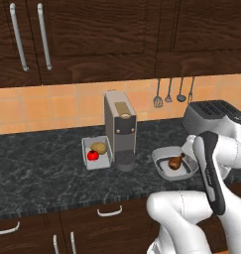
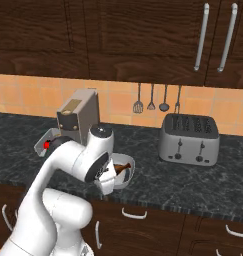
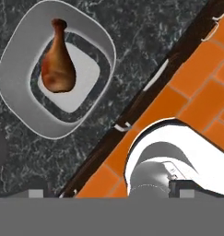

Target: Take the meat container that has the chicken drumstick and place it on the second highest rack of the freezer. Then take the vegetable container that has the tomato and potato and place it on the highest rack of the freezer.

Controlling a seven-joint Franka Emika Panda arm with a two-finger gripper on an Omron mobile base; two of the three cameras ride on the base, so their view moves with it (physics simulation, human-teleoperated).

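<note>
Neither container moved yet: shallow light-grey meat container (image 3: 56, 69) with rounded corners and wide rim sits on the black speckled stone worktop (image 1: 37, 173), glossy reddish-brown chicken drumstick (image 3: 57, 64) lying in its middle. Hovering above, the pincer (image 3: 109, 193): jaws spread as wide as they go, nothing between them, no contact with the tray. In the hand view, tray up and to the left of the pincer, so off the line between the fingertips rather than beneath them. Judged to be at the very start: approach to the first tray under way, grasp not made, both carries to the freezer racks left to do.

Farther off beyond the meat container, on the other side of a tall grey coffee machine (image 1: 120, 130), the small square white-grey vegetable container (image 1: 96, 153) with bright-red round tomato (image 1: 92, 155) and tan oval potato (image 1: 98, 147) touching or nearly so. On the opposite side, a silver toaster (image 2: 189, 138) at the back of the worktop, well apart from the tray. Metal utensils (image 2: 152, 99) hanging on the orange tiled wall behind, dark wooden cabinets above and below.

Nothing between pincer and meat container; coffee machine stands just beside the tray's far edge, a likely snag when lifting out sideways.
</note>
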